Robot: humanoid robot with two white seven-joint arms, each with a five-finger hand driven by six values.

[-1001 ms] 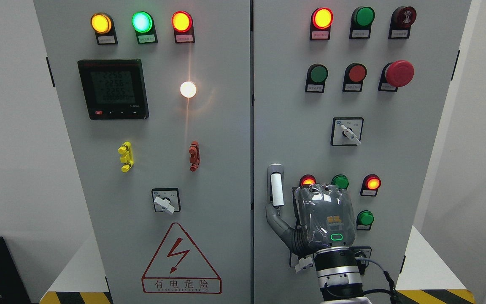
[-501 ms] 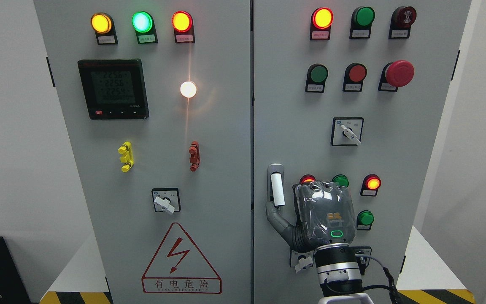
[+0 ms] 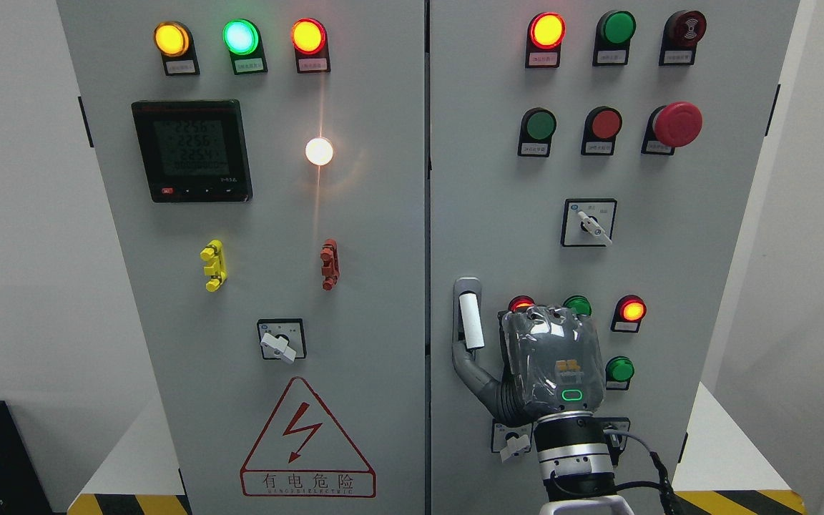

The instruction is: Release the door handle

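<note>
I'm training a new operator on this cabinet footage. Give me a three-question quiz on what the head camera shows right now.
1. True or false: the right robot hand is wrapped fully around the white door handle.
2. Which door carries the big red mushroom button: A) left door, B) right door?
3. Fill in: below the rotary switch on the left door is a triangular ____ sign.

Key:
1. False. Only its thumb reaches the handle's lower end; the palm sits to the handle's right.
2. B
3. warning (red lightning bolt)
</note>
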